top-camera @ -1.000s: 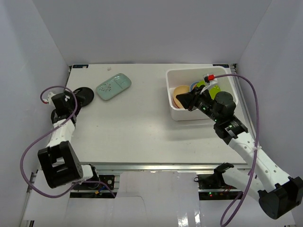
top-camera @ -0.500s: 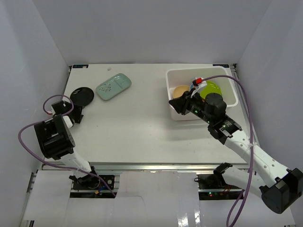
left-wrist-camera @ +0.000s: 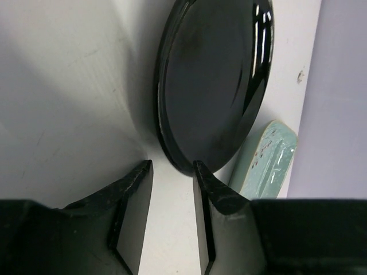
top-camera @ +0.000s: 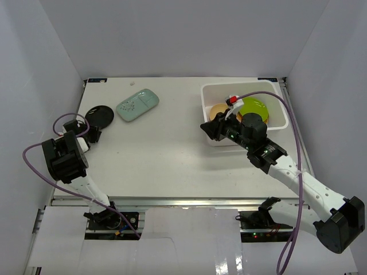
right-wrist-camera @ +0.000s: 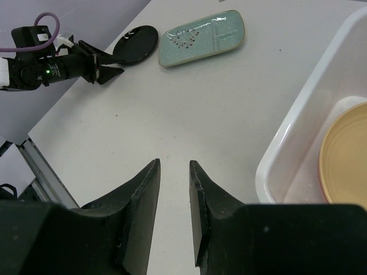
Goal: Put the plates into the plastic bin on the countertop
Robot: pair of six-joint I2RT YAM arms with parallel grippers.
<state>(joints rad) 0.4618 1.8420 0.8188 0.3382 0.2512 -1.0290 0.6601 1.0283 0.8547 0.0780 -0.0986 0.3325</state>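
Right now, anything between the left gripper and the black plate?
Nothing visible. The black plate lies on the countertop with its near rim right at the tips of the open left gripper. The mint plate lies beyond, off the path.

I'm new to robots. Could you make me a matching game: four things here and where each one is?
1 black plate
2 mint-green plate
3 lime green plate
4 right gripper

a in the plastic bin
b open, above the countertop beside the bin
c just ahead of the left gripper
d between the black plate and the bin

Pairs: 1-c, 2-d, 3-a, 4-b
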